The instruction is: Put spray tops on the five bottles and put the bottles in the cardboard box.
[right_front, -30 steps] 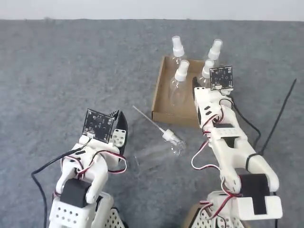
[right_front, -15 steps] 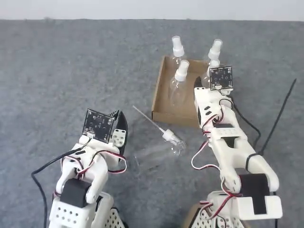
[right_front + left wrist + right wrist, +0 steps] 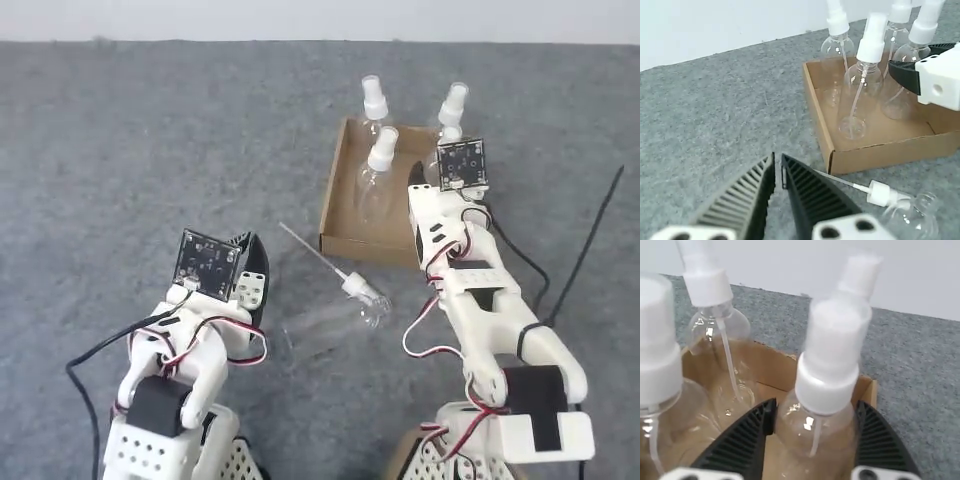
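Cardboard marks where nearly everything has ended up: the cardboard box (image 3: 372, 249) sits toward the far right of the grey table (image 3: 150, 130), and we count four bottles standing upright in it with white spray tops on, which we judge to be the finished ones. The far-left bottle (image 3: 375, 105) and far-right bottle (image 3: 452, 103) stand by the box's far wall, the middle bottle (image 3: 379, 170) stands nearer its left wall, and the fourth bottle (image 3: 832, 360) stands just in front of the far-right one. Our right gripper (image 3: 815, 412) reaches in over the box's near wall, opened about as wide as that bottle's shoulders with a finger against each side. We take it to be letting go of the fourth bottle. The fifth bottle (image 3: 345, 318) lies on its side on the table just outside the box's near left corner. A loose spray top (image 3: 357, 285) lies at its mouth with the tube pointing away, so it looks uncapped and is the job left. Our left gripper (image 3: 778, 165) hovers over the table near that bottle, jaws fully closed, holding and touching nothing
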`<state>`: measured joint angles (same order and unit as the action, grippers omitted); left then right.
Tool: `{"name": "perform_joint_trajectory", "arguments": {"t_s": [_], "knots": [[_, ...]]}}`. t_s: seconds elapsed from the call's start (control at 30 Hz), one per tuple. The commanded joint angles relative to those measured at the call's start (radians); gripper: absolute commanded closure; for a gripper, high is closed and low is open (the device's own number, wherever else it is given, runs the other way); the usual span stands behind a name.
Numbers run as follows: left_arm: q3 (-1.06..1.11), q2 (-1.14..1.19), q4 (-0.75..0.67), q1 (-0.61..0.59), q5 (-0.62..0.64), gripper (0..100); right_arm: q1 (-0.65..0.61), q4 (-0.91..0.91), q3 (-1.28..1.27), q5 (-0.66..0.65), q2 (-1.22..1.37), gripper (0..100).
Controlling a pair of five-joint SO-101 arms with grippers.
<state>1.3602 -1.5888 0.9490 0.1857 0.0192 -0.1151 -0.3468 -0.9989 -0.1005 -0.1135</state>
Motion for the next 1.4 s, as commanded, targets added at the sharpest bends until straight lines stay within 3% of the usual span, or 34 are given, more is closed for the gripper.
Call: {"name": "perform_joint_trajectory", "arguments": {"t_s": [0.0, 0.43, 0.63, 1.0, 1.37], "knots": [[-0.010, -0.015, -0.021, -0.006, -0.005, 99, 0.002, -0.018, 0.020, -0.020, -0.021, 81.6], [-0.010, -0.015, -0.021, -0.006, -0.005, 99, 0.001, -0.016, 0.020, -0.021, -0.021, 81.3], [-0.010, -0.015, -0.023, -0.008, -0.005, 99, 0.001, -0.016, 0.020, -0.021, -0.021, 70.7], [0.001, -0.015, -0.028, -0.008, -0.006, 99, 0.002, -0.013, 0.063, -0.023, -0.024, 70.5], [0.001, -0.015, -0.028, -0.008, -0.006, 99, 0.002, 0.513, 0.302, -0.017, -0.320, 70.5]]}}
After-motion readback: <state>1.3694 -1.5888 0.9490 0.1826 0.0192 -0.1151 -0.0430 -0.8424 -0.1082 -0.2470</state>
